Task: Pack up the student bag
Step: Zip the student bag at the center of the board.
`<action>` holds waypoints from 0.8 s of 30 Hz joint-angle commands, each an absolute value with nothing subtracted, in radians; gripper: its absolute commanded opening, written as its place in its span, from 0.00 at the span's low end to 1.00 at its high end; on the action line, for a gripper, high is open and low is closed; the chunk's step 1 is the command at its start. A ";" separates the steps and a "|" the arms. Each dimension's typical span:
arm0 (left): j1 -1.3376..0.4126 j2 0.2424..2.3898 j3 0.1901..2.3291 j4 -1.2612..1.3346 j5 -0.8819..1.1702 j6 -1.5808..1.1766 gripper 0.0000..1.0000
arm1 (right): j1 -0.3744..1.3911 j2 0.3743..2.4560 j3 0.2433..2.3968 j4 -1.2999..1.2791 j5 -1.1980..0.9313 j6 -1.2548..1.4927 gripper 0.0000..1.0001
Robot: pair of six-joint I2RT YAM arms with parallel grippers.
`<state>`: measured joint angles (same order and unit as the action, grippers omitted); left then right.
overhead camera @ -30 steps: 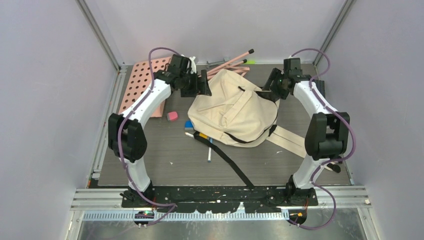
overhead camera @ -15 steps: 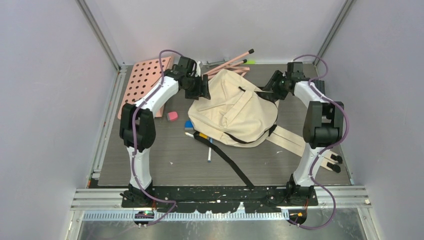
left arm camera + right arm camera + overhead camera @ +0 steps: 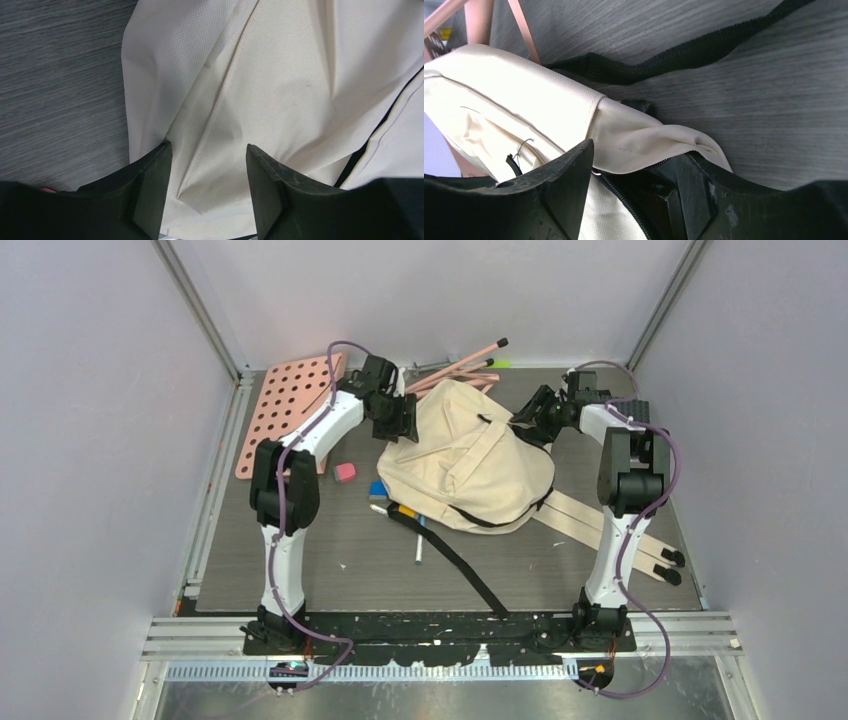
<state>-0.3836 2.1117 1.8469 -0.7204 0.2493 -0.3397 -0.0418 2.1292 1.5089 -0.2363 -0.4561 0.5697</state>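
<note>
The student bag [image 3: 465,465] lies in the middle of the table [image 3: 300,560], a little toward the far side, flattened and with its cream cloth upward. The left gripper [image 3: 208,147] is at the far left edge of the bag. Its fingers stand moderately apart with a raised fold of the cloth between them, but I cannot tell if they press it. The right gripper [image 3: 634,155] is at the far right edge. Its fingers are also apart, and the hem with the black zipper [image 3: 616,197] lies between them; whether it is pinched is not clear. The inside of the bag is not visible, so its contents cannot be told. Several things lie outside it on the table: a pink eraser [image 3: 344,472] and a small blue item [image 3: 377,488] to the left, a white pen [image 3: 419,545] at the near edge, and pink rods [image 3: 465,358] behind it. A black strap [image 3: 460,565] runs toward the near side.
</note>
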 commanded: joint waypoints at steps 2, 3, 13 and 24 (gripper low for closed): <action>-0.374 2.147 1.909 -0.724 0.239 -0.321 0.51 | -0.037 2.184 1.608 -0.112 -0.572 0.631 0.62; -0.374 2.151 1.912 -0.728 0.239 -0.321 0.47 | -0.037 2.184 1.616 -0.107 -0.576 0.647 0.61; -0.374 2.155 1.918 -0.724 0.233 -0.330 0.23 | -0.037 2.134 1.578 -0.032 -0.633 0.734 0.35; -0.373 2.131 1.901 -0.717 0.224 -0.330 0.19 | -0.037 2.067 1.549 -0.015 -0.626 0.792 0.32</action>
<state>-0.3744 2.1513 1.8755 -0.7616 0.2264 -0.3325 -0.0528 2.1849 1.5581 -0.1272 -0.5888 0.7612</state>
